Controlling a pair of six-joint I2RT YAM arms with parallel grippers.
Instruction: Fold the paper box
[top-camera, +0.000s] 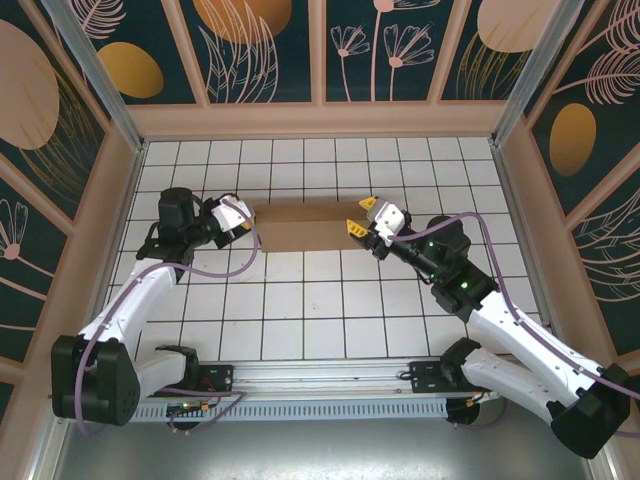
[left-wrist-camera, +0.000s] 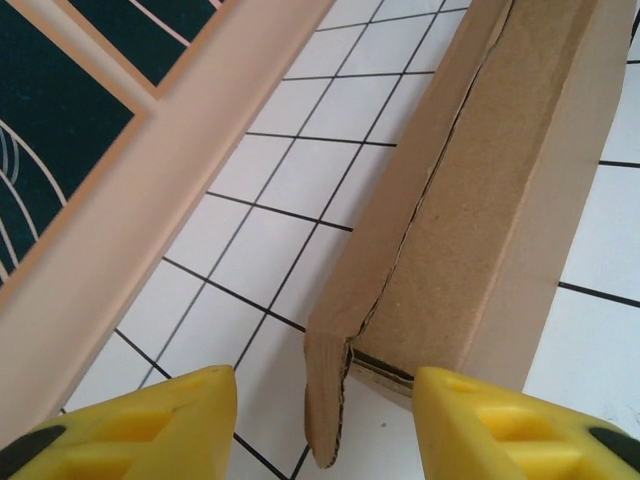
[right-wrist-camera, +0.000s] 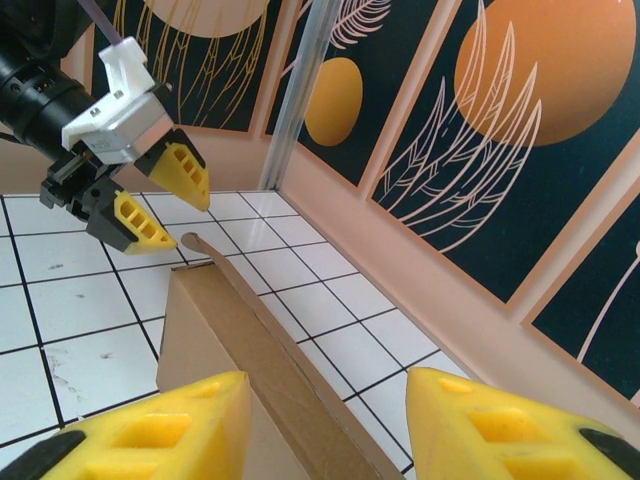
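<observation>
The paper box (top-camera: 305, 228) is a long brown cardboard shape lying across the white tiles at the back middle. My left gripper (top-camera: 247, 222) is at its left end and my right gripper (top-camera: 360, 217) at its right end. In the left wrist view, the open left gripper (left-wrist-camera: 325, 415) straddles a small curled tab (left-wrist-camera: 335, 400) at the paper box's (left-wrist-camera: 470, 200) corner without touching it. From the right wrist, the open right gripper (right-wrist-camera: 325, 410) hovers above the paper box (right-wrist-camera: 200, 320). The left gripper (right-wrist-camera: 190, 222) shows at the far end.
A pale wooden ledge (top-camera: 310, 120) and patterned walls close in the tiled floor (top-camera: 300, 310) at the back and sides. The ledge runs close behind the box (left-wrist-camera: 130, 210). Both arm bases sit on a metal rail (top-camera: 320, 385) at the near edge.
</observation>
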